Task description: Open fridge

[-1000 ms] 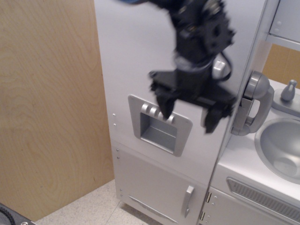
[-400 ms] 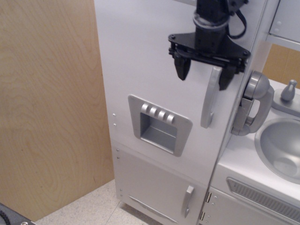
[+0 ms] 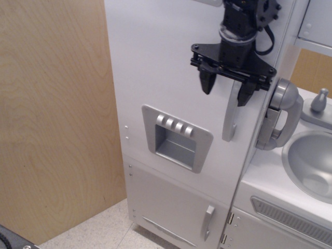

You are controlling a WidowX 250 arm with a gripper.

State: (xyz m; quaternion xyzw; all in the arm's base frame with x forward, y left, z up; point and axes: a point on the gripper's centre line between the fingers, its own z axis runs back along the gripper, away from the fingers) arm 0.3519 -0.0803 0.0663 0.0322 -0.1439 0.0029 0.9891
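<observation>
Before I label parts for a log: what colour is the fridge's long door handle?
Silver-grey, on the handle of the fridge; only view, observation.image.

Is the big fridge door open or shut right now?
Shut. The fridge door lies flush with the cabinet front, no shelves showing. The gripper is open around the top of the handle.

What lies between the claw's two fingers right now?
The top of the fridge handle sits near the right finger; the remaining gap of the claw shows bare fridge door.
</observation>
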